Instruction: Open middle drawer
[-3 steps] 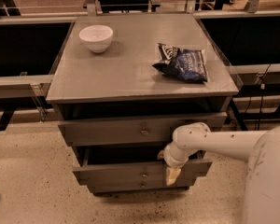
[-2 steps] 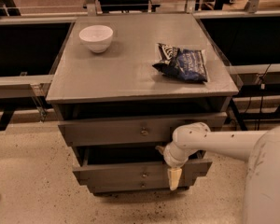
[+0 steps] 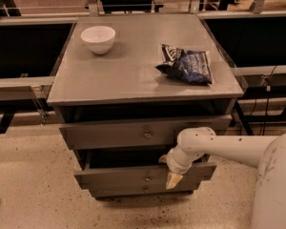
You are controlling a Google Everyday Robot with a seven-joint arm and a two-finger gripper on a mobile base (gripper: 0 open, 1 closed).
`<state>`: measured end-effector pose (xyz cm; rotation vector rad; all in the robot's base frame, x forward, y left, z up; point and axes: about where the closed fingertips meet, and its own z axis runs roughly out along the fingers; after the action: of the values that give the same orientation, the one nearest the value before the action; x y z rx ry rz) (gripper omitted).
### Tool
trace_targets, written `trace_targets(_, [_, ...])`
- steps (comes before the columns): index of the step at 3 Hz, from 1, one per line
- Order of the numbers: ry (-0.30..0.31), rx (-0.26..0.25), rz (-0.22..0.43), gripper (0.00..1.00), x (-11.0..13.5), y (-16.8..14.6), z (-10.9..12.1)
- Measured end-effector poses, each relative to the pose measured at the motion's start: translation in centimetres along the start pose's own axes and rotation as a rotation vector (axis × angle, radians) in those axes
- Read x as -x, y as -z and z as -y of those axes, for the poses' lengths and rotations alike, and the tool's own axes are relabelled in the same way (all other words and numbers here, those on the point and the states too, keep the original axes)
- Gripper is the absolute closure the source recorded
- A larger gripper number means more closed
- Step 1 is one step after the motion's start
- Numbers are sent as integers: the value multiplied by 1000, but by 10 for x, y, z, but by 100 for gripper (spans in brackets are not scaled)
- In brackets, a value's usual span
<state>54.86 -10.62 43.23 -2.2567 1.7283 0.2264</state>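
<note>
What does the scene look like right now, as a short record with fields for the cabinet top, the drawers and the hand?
cabinet top: white bowl back left; dark snack bag on the right
top drawer: front stands slightly out
middle drawer: pulled partly out, dark interior showing above its front
hand: against the middle drawer's front, right of its knob
arm: reaches in from the right

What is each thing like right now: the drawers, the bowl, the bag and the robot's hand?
Top drawer: pulled out a little.
Middle drawer: pulled out, open.
Bottom drawer: looks pushed in.
Bowl: upright, looks empty.
Bag: lying flat, crumpled.
End effector: at the middle drawer's front, right of its knob.
</note>
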Motion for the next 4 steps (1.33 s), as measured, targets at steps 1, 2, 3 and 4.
trace_targets(1, [-8, 13, 32, 56, 15, 3, -17])
trace_targets(2, [-13, 15, 42, 61, 18, 4, -19])
trace_targets(3, [-13, 15, 43, 54, 15, 4, -14])
trace_targets(4, [-13, 15, 43, 53, 13, 4, -11])
